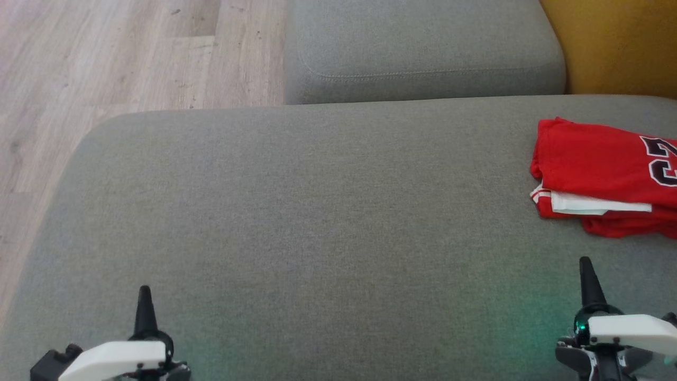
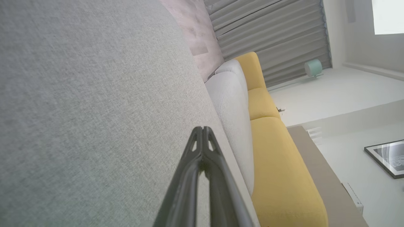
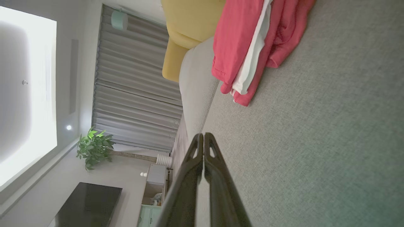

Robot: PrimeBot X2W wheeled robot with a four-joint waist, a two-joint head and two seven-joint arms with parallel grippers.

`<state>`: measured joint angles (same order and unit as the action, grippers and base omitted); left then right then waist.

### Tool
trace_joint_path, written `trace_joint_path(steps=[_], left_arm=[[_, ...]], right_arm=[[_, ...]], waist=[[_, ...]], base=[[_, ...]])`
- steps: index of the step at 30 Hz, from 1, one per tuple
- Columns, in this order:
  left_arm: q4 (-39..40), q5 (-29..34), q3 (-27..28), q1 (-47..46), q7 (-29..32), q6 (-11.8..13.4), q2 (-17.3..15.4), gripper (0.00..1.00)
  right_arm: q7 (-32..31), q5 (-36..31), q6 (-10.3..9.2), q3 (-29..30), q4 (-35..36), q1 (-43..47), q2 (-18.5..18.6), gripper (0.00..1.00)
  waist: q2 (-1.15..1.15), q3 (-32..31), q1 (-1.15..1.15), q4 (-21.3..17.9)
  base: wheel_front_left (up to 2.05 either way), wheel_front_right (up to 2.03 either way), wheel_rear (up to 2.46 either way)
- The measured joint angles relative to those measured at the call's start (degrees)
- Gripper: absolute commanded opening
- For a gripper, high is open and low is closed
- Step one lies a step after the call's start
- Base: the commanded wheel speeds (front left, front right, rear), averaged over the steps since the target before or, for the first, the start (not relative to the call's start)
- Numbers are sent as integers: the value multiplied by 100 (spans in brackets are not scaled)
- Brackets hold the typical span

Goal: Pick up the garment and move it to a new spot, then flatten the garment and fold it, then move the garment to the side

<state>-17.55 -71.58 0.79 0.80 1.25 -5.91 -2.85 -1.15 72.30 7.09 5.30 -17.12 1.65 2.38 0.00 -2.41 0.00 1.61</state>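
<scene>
Nearest the robot, the left gripper (image 1: 144, 295) hangs low over the front left of a wide grey seat cushion (image 1: 317, 211). The right gripper (image 1: 585, 267) hangs over the front right. Both point straight ahead. In each wrist view the two dark fingers are pressed together, tip to tip, and hold nothing. Both arms look parked, level and apart, in what reads as a rest pose.

Further back on the right, the red garment (image 1: 597, 164) lies on the cushion as a folded, layered bundle, with a white trim band along its near edge and part of a dark number on top. It runs off the right edge of the head view. It sits well apart from the left gripper and ahead of the right one. Its place at the cushion's side suggests the fold and the final move aside are done.

Beyond lie a second grey cushion (image 1: 423, 47), a wooden floor (image 1: 106, 63) and a yellow sofa (image 1: 619, 42).
</scene>
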Motion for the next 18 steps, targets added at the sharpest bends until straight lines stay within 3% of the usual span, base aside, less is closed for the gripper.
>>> trace_joint_path(steps=[18], left_arm=[[91,-1144,203,-211,279,-67,9,0]], right_arm=[[-290,1090,0,123,51,-240,1,0]], waist=[[0,148,0,-92]], base=[[0,0,0]])
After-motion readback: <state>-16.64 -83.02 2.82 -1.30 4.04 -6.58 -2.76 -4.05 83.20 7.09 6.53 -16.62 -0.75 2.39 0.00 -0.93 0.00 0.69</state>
